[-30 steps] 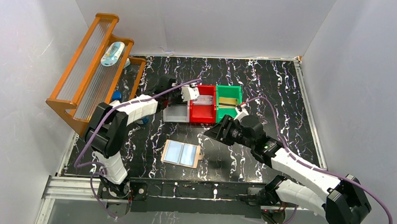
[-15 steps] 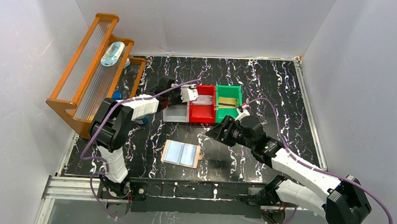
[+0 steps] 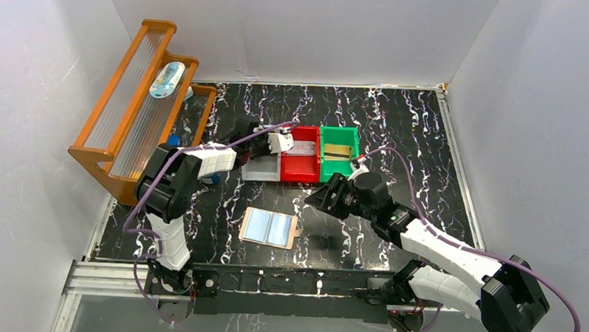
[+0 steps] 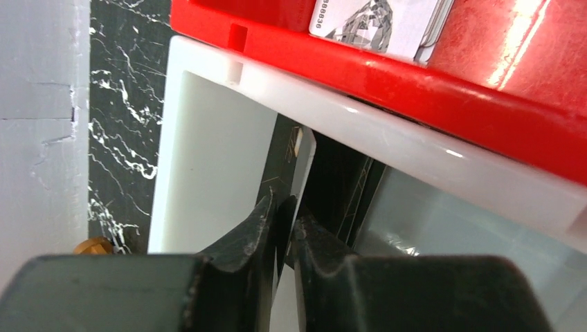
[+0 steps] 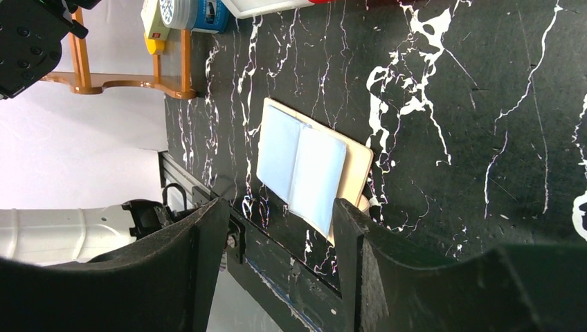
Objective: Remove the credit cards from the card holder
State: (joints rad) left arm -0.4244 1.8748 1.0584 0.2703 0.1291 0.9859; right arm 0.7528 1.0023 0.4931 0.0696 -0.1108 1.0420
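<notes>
On the black marbled desk [image 3: 400, 126], near its front edge, your small tan bifold card holder [image 3: 271, 228] lies open, pale blue pockets up. Your right gripper [image 3: 314, 197] hangs near it, wide open and empty. Your left gripper [image 4: 285, 211], almost closed, has a thin white card [image 4: 302, 155] between its fingers at the pale grey plastic bin [image 3: 261, 168]; I cannot tell if it grips.
</notes>
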